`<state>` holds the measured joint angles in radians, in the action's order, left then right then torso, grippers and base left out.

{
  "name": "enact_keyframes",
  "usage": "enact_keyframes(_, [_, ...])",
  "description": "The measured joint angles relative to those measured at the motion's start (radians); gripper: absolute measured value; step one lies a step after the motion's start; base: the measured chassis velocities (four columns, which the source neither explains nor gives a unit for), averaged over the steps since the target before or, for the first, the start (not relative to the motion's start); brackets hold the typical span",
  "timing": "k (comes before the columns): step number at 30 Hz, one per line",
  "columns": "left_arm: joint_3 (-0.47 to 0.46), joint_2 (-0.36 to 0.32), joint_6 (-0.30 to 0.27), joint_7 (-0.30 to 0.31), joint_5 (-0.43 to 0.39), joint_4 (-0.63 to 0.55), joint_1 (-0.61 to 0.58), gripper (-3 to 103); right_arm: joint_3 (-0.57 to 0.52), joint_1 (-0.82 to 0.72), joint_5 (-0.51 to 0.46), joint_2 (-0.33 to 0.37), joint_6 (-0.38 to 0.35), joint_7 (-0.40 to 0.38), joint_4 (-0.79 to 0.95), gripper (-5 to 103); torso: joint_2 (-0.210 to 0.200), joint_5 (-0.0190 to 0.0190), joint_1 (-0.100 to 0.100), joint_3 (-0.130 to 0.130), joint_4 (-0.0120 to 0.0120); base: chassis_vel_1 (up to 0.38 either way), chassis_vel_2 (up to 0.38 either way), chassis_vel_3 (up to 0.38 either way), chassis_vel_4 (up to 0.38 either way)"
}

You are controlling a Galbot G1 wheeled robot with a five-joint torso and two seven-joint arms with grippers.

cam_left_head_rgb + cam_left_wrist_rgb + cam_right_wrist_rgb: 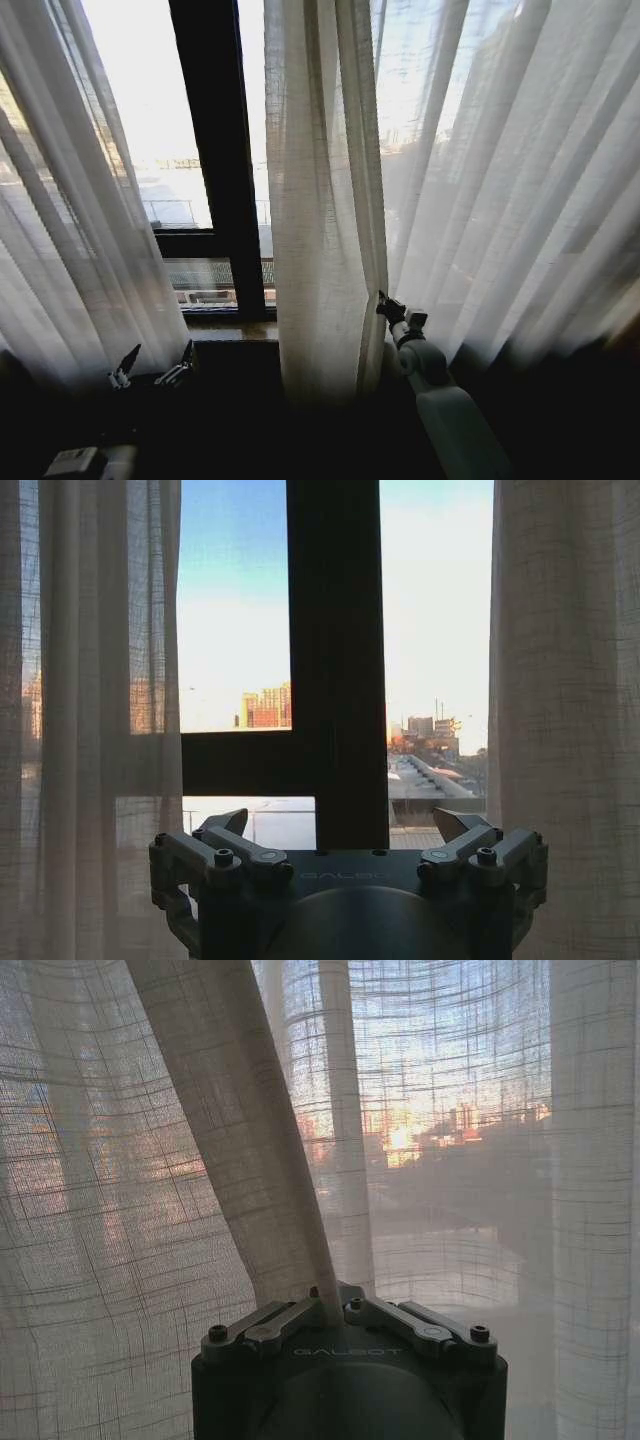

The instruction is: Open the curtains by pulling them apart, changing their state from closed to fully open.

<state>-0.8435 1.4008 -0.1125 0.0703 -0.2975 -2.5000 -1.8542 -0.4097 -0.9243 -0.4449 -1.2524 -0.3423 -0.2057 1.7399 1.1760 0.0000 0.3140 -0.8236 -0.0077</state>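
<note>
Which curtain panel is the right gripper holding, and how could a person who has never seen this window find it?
Start at the dark window frame in the gap between the curtains. The held panel is the bunched sheer white one hanging just right of that frame. Unlike the left panel, which hangs free beyond the open left gripper, this one has a fold pinched in the right gripper.

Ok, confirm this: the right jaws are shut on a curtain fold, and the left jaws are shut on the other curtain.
Wrong on the left. The left gripper is open and holds nothing, facing the bare window frame, as the left wrist view shows. The right gripper is indeed shut on a curtain fold.
</note>
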Motion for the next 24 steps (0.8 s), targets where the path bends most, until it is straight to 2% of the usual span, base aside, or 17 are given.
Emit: enact_keyframes(24, [0.003,0.002,-0.005,0.000,0.000,0.000,0.001,100,-0.029,-0.012,-0.001,0.007,0.001,0.003,-0.004,0,0.000,0.0004,0.000,0.000,0.0001,-0.329,-0.368,0.341,0.370])
